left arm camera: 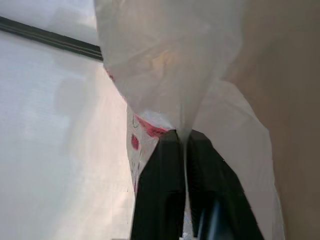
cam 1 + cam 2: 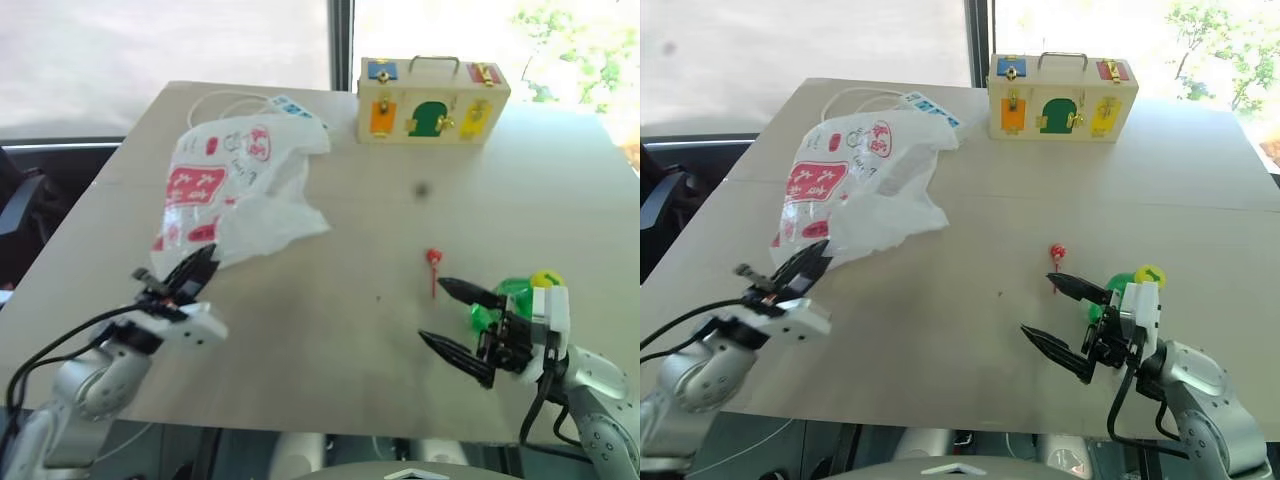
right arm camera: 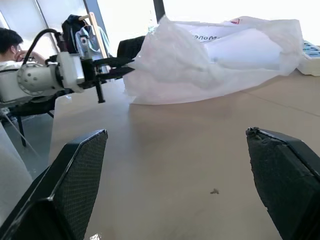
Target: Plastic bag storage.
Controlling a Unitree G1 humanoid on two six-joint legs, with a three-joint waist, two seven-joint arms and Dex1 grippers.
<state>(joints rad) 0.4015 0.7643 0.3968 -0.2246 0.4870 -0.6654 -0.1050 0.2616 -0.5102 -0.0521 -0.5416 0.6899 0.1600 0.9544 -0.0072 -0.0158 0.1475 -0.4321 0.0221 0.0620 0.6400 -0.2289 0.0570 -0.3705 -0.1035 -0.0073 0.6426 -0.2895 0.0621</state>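
Note:
The plastic bag [image 2: 240, 185], translucent white with red printed panels, lies crumpled on the left half of the wooden table [image 2: 330, 330]. My left gripper [image 2: 195, 266] is at the bag's near corner and is shut on a pinch of its film. In the left wrist view the black fingers [image 1: 162, 190] are pressed together with the bag [image 1: 170, 60] rising from between them. My right gripper [image 2: 431, 310] hovers open over the table's right front, apart from the bag, with nothing between its fingers. The right wrist view shows the bag [image 3: 215, 65] and the left gripper [image 3: 116, 66] at its edge.
A wooden box [image 2: 433, 100] with coloured doors and latches stands at the table's far edge. A small red object [image 2: 433, 258] lies near the right gripper, with a green and yellow object [image 2: 520, 290] beside it. A white cable and a blue-printed pack [image 2: 290, 105] lie behind the bag. A person [image 3: 7, 42] sits beyond the table.

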